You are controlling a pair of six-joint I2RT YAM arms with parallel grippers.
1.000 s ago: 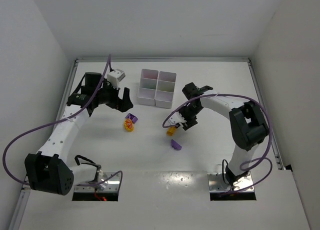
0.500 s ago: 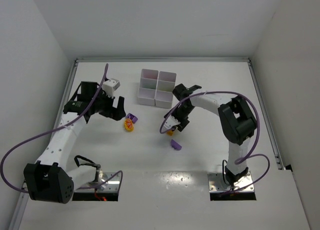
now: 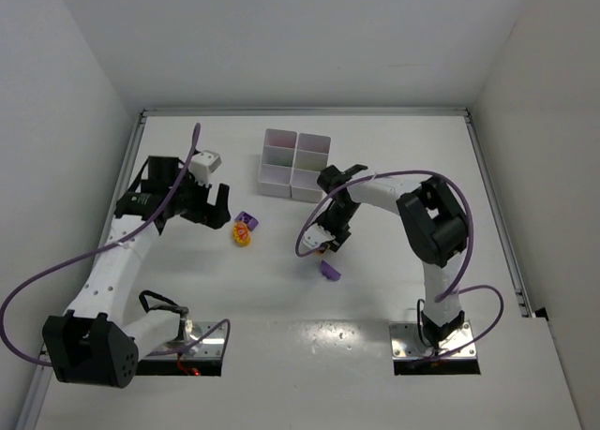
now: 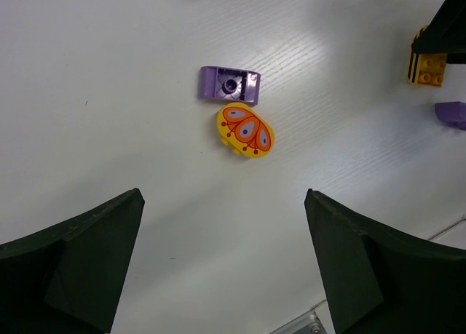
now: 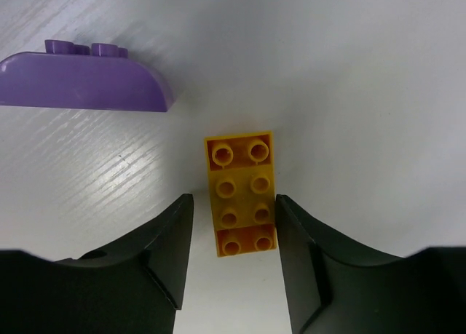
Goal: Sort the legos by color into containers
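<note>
While the left hand (image 4: 222, 197) gapes empty, the right hand (image 5: 233, 200) stands parted astride an eight-stud orange brick (image 5: 240, 194).

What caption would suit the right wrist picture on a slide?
Right end effector, open, straddles an orange brick on the table, purple brick nearby.

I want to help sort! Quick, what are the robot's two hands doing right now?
Left hand: open, holding nothing.
Right hand: open, straddling the orange brick, not gripping it yet.
</note>
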